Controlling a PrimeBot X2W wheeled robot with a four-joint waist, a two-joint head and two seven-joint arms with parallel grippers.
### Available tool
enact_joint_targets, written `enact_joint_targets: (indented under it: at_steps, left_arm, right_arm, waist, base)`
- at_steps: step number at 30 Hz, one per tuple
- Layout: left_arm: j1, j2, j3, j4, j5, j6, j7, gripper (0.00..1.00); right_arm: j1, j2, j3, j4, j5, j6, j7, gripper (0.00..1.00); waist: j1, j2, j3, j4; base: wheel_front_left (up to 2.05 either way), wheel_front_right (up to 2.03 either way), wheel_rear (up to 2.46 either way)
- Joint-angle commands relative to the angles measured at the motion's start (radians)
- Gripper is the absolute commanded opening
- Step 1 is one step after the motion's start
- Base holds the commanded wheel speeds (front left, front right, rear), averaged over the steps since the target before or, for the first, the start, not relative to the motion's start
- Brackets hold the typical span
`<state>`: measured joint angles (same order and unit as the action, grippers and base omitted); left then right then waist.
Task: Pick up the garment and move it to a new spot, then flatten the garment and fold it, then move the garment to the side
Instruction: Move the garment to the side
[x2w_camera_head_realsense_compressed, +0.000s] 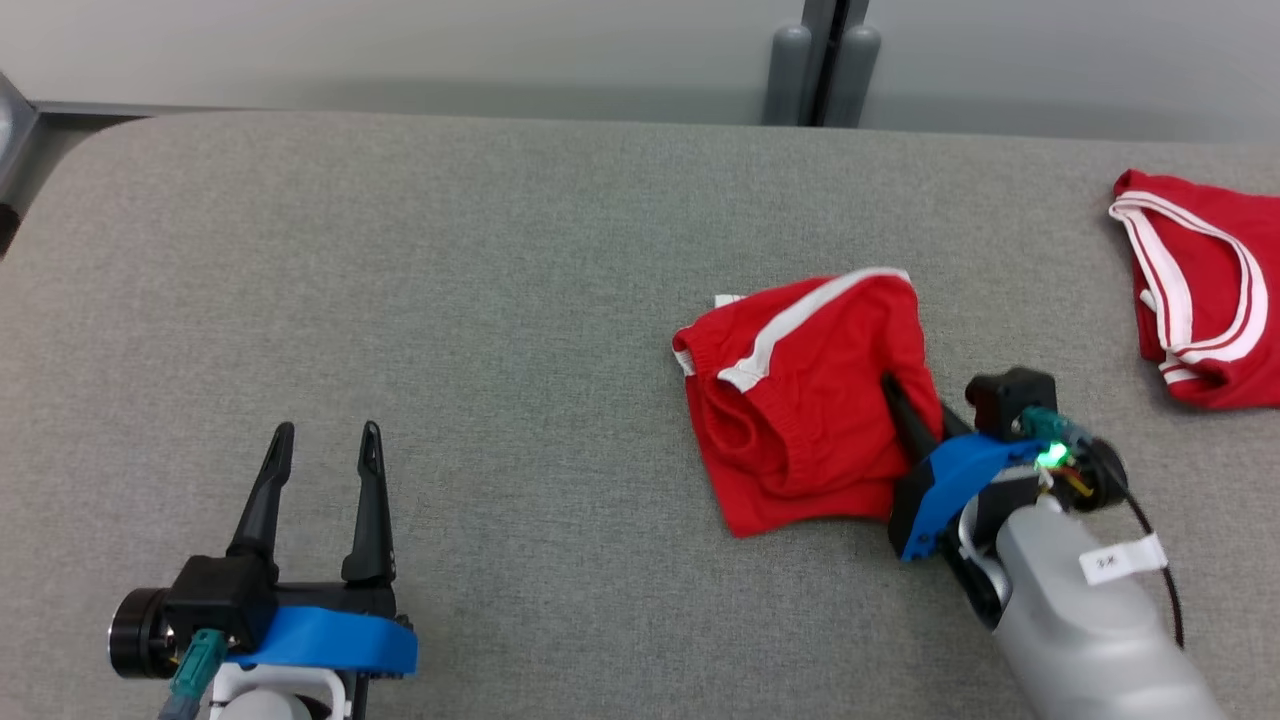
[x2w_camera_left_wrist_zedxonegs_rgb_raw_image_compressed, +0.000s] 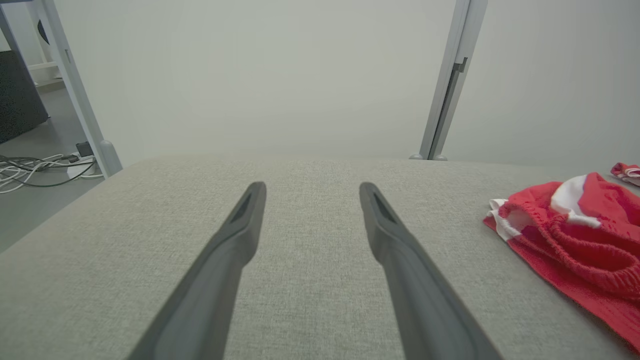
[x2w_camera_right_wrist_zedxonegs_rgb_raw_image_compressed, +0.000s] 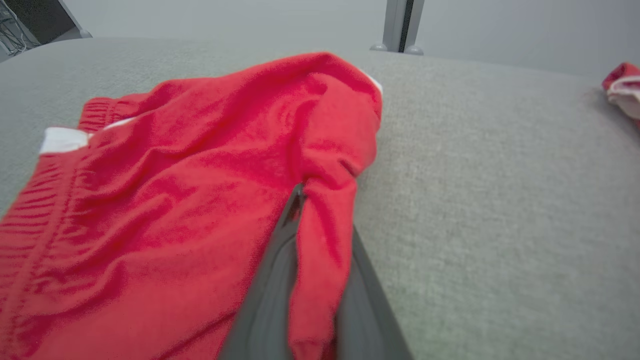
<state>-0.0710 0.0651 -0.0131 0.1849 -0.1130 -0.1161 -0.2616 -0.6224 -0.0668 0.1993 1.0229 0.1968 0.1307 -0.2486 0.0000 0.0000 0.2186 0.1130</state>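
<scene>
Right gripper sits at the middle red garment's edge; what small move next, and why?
Probably raise the right gripper a little: its fingers are shut on a fold at the right edge of the red garment, which lies crumpled on the grey table.

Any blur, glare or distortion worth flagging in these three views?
Head view: even light, sharp; a green lamp glows behind the right end effector. Left wrist view: wide-angle stretch of the left end effector fingers. Right wrist view: red garment near the lens is soft.
</scene>
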Motion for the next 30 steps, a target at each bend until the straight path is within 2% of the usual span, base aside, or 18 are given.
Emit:
enact_joint_targets:
  at_steps: [1,7,12,13,19,24,30]
  left_arm:
    - [-0.027,-0.001,-0.003,-0.014,-0.004,-0.007,-0.005,1.00]
    - [-0.073,-0.003,-0.004,-0.049,-0.008,-0.007,-0.004,1.00]
    - [-0.104,0.012,0.017,-0.086,0.000,-0.010,-0.004,1.00]
    - [-0.104,0.012,0.017,-0.086,0.000,-0.010,-0.004,1.00]
    - [-0.122,0.051,0.036,-0.147,0.019,-0.012,-0.004,1.00]
    - [-0.143,0.091,0.030,-0.191,0.034,-0.013,-0.005,1.00]
    - [-0.169,0.127,0.014,-0.240,0.037,-0.015,0.008,1.00]
  right_arm:
    - [-0.053,-0.029,0.009,-0.023,-0.034,0.000,-0.008,0.00]
    - [-0.194,-0.125,0.074,-0.100,-0.104,0.000,0.009,0.00]
    - [-0.295,-0.221,0.141,-0.188,-0.092,0.000,0.045,0.00]
    - [-0.295,-0.221,0.141,-0.188,-0.092,0.000,0.045,0.00]
    - [-0.357,-0.326,0.172,-0.315,-0.012,0.000,0.095,0.00]
    - [-0.363,-0.408,0.153,-0.387,0.056,0.000,0.139,0.00]
    - [-0.396,-0.505,0.143,-0.394,0.104,0.000,0.189,0.00]
  waist:
    - [0.0000,0.0000,0.020,-0.003]
    - [0.0000,0.0000,0.112,-0.039]
    - [0.0000,0.0000,0.191,-0.112]
    - [0.0000,0.0000,0.191,-0.112]
    - [0.0000,0.0000,0.270,-0.242]
    - [0.0000,0.0000,0.318,-0.329]
    - [0.0000,0.0000,0.364,-0.368]
  base:
    - [0.00,0.00,0.00]
    - [0.00,0.00,0.00]
    - [0.00,0.00,0.00]
    - [0.00,0.00,0.00]
    - [0.00,0.00,0.00]
    - [0.00,0.00,0.00]
    - [0.00,0.00,0.00]
